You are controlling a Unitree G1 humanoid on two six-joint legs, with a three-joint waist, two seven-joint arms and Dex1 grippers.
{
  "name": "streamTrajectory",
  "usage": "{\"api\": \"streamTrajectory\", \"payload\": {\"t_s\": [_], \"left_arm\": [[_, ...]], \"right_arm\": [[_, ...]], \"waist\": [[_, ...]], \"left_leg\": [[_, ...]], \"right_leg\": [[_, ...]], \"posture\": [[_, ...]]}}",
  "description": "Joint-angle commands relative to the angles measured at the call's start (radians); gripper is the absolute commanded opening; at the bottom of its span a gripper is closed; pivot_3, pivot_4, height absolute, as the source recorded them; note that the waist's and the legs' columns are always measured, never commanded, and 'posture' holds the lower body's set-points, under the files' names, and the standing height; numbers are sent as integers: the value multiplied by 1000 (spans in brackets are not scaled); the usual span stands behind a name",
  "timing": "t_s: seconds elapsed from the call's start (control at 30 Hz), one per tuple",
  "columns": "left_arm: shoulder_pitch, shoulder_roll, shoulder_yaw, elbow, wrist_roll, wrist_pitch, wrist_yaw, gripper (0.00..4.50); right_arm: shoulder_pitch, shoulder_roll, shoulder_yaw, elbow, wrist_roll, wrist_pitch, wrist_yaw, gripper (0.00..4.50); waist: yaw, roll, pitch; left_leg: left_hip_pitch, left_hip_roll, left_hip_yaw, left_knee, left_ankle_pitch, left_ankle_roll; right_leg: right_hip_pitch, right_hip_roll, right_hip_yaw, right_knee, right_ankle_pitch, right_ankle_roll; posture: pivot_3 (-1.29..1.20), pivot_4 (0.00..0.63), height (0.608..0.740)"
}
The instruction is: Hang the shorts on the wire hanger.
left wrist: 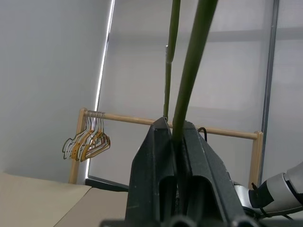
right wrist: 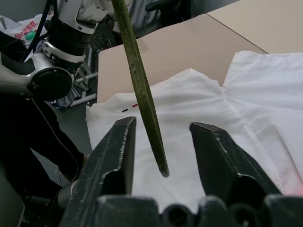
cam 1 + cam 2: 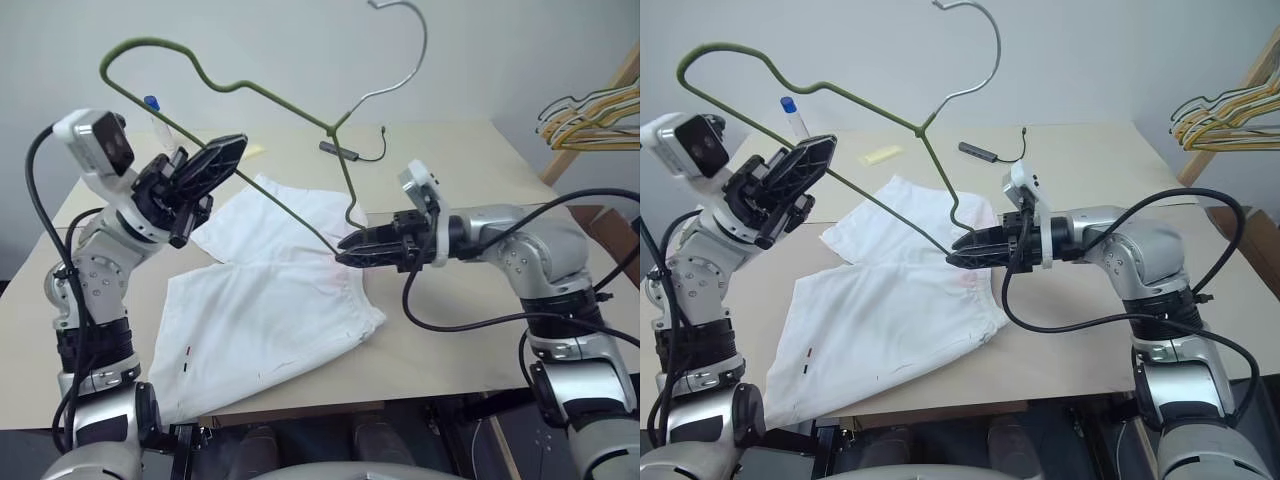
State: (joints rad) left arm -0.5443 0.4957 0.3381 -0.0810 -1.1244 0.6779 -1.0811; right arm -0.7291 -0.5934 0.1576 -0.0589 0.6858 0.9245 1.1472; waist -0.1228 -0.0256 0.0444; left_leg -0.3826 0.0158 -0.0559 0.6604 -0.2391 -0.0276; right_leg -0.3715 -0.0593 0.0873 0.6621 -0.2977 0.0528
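The white shorts [image 3: 270, 300] lie spread flat on the table, with a small dark mark [image 3: 188, 350] near one hem. The wire hanger [image 3: 290, 214] is olive green and held tilted in the air above them, hook up. My left gripper [image 3: 225, 150] is shut on its long lower bar [image 1: 189, 71]. That bar's free end [image 2: 139, 80] hangs just above the shorts' waist. My right gripper [image 3: 345, 250] reaches in from the right, open. Its two fingers [image 2: 118, 156] stand on either side of the wire end with gaps showing.
A bunch of yellow and dark hangers [image 3: 590, 115] hangs on a wooden rack at the right. A small black device with a cable [image 3: 345, 150], a bottle with a blue cap [image 3: 788, 108] and a yellow slip [image 3: 880, 154] sit on the far table [image 3: 450, 350].
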Motion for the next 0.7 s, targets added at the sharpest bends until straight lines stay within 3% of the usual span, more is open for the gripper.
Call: {"api": "streamTrajectory", "payload": {"t_s": [0.03, 0.1, 0.3, 0.47, 0.7], "left_arm": [[-8, -4, 4, -12, 4, -24, -7, 0], [-6, -7, 5, -12, 7, -27, -10, 0], [12, -27, -2, -27, 59, -95, -7, 0], [32, -23, -31, -21, 105, -109, -3, 1368], [102, 101, -186, 101, 449, -230, 4, 3550]], "right_arm": [[-18, -3, 6, -37, -12, -11, 2, 851], [-14, -1, 11, -42, -18, -20, 5, 119], [-17, 9, 8, -41, -28, -27, -1, 51], [-16, 19, -43, -34, -8, -15, -21, 0], [30, 9, -212, -58, 118, 115, -121, 0]], "waist": [[0, 0, 0], [0, 0, 0], [0, 0, 0], [0, 0, 0], [-2, 0, 0]], "left_leg": [[0, 0, 0, 0, 0, 0], [0, 0, 0, 0, 0, 0], [0, 0, 0, 0, 0, 0], [0, 0, 0, 0, 0, 0], [0, 0, 0, 0, 0, 0]], "right_leg": [[0, 0, 0, 0, 0, 0], [0, 0, 0, 0, 0, 0], [0, 0, 0, 0, 0, 0], [0, 0, 0, 0, 0, 0], [0, 0, 0, 0, 0, 0]], "posture": [[-97, 0, 740], [-94, 0, 740], [-94, 0, 740], [-95, 0, 740], [-120, 0, 740]]}}
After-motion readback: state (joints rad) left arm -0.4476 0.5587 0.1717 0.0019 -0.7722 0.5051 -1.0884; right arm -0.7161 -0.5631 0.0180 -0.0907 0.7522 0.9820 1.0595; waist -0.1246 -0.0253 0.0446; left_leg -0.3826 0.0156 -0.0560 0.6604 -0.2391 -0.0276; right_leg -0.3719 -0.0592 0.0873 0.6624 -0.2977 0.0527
